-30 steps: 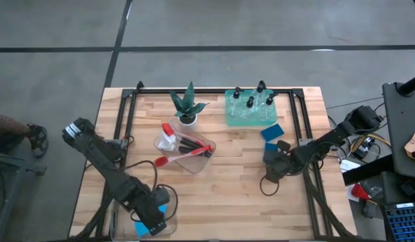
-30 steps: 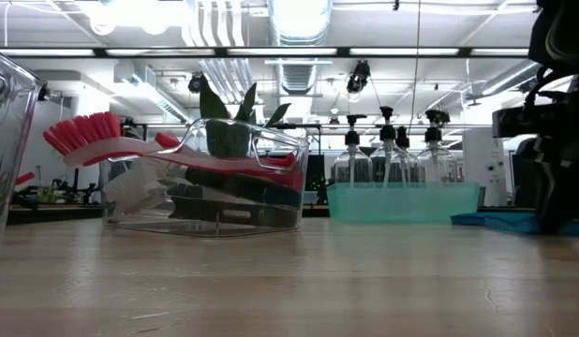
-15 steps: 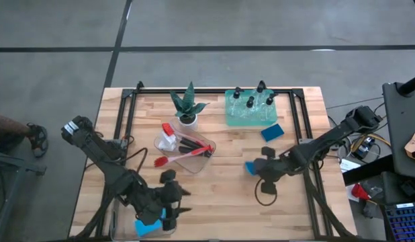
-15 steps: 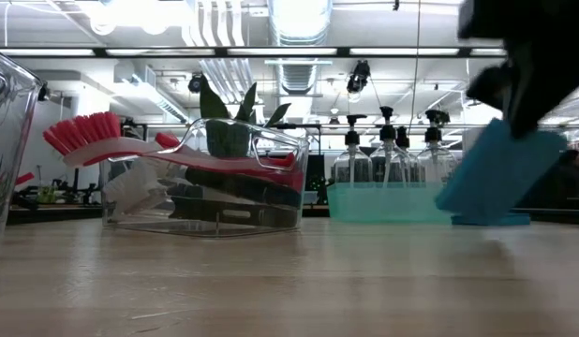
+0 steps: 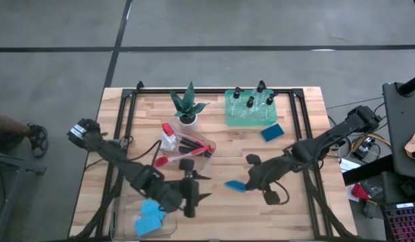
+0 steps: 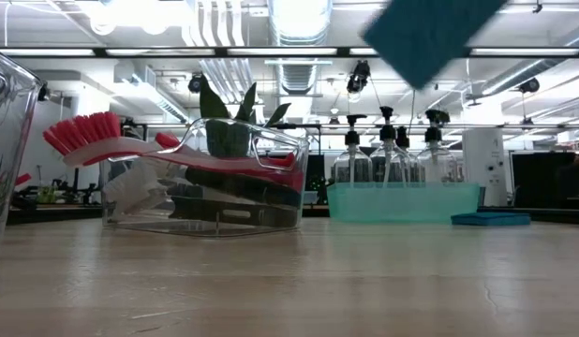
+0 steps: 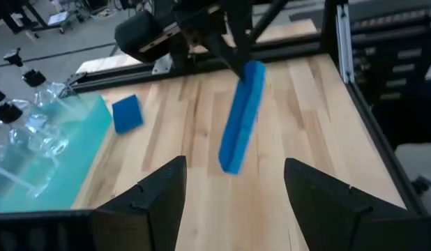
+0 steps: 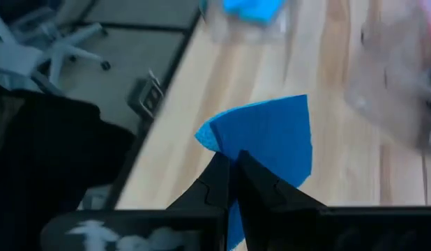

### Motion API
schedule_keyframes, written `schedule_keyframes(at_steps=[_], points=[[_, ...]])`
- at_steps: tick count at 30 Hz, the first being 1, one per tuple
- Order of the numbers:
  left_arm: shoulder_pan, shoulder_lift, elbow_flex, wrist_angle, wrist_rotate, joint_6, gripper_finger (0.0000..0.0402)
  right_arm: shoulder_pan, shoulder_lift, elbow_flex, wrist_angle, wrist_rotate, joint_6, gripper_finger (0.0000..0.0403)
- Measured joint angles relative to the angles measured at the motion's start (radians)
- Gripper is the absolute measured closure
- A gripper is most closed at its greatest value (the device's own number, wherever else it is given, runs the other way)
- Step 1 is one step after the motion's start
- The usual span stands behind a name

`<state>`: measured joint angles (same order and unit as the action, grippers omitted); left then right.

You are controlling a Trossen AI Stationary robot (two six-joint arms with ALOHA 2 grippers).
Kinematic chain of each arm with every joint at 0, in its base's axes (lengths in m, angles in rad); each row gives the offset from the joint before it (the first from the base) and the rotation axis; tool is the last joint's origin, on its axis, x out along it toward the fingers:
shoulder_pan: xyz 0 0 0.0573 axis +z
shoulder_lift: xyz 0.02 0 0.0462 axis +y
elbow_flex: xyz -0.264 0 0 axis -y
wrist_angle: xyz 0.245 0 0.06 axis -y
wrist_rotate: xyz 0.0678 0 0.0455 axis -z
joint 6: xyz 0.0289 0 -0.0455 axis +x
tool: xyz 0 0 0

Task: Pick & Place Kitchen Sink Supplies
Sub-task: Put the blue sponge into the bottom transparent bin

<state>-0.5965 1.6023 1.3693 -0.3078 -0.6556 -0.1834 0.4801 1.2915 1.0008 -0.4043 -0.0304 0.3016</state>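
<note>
Near left corner: a clear plastic bin (image 5: 142, 227) is holding two blue sponges (image 5: 151, 207), lying flat; a second ago the left arm was covering them.

Near centre: the left gripper (image 5: 202, 187) is hanging over bare tabletop just right of that bin, fingers (image 7: 142, 202) spread wide and empty. It has swung out from above the bin over the last second.

Centre: the right gripper (image 5: 246, 181) is pinching a carried sponge (image 5: 234, 186) by one edge, jaws clenched on it. The sponge is hanging clear of the wooden table (image 5: 221, 208), tilted, facing the left gripper's open fingers and close to them. A second ago this gripper was sitting at the right side beside the sponges lying there; it is now travelling leftward and higher, with the sponge showing at the top of the low view.

Middle left: a second clear bin (image 5: 186, 152) is holding red-handled brushes (image 5: 177, 157), one red bristle head (image 6: 83, 133) sticking out over its rim. Unchanged.

Far right: one loose sponge (image 5: 272, 132) is lying flat on the table, just near of the green tray (image 5: 250, 118) holding four clear pump bottles (image 5: 250, 102).

Far centre: the potted plant (image 5: 188, 105) is standing as before.
</note>
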Motion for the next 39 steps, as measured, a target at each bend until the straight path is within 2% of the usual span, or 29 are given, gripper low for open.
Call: schedule_keyframes(at_steps=[8,11,17,21,26,30,34,39], points=[[0.055,0.028,0.000,0.111,0.082,0.057,0.0168,0.000,0.000,0.073,0.054,-0.008,-0.077,0.0394],[0.071,0.044,0.000,0.126,0.149,0.074,0.0168,0.000,0.000,0.079,0.079,-0.008,-0.112,0.0394],[0.096,0.076,0.000,0.190,0.153,0.083,0.0168,0.000,0.000,0.085,0.178,-0.027,-0.149,0.0394],[0.101,0.082,0.000,0.195,0.169,0.075,0.0173,-0.001,0.000,0.081,0.184,-0.028,-0.154,0.0394],[0.101,0.082,0.000,0.214,0.186,0.047,0.0229,-0.002,0.000,0.078,0.184,-0.022,-0.160,0.0390],[0.100,0.082,0.000,0.227,0.201,0.045,0.0307,-0.003,0.000,0.077,0.184,-0.020,-0.182,0.0390],[0.100,0.082,0.000,0.228,0.266,0.028,0.0384,-0.003,0.001,0.077,0.185,-0.019,-0.192,0.0379],[0.098,0.068,0.000,0.171,0.427,-0.135,0.0377,0.008,0.001,0.075,0.162,-0.020,-0.190,0.0337]])
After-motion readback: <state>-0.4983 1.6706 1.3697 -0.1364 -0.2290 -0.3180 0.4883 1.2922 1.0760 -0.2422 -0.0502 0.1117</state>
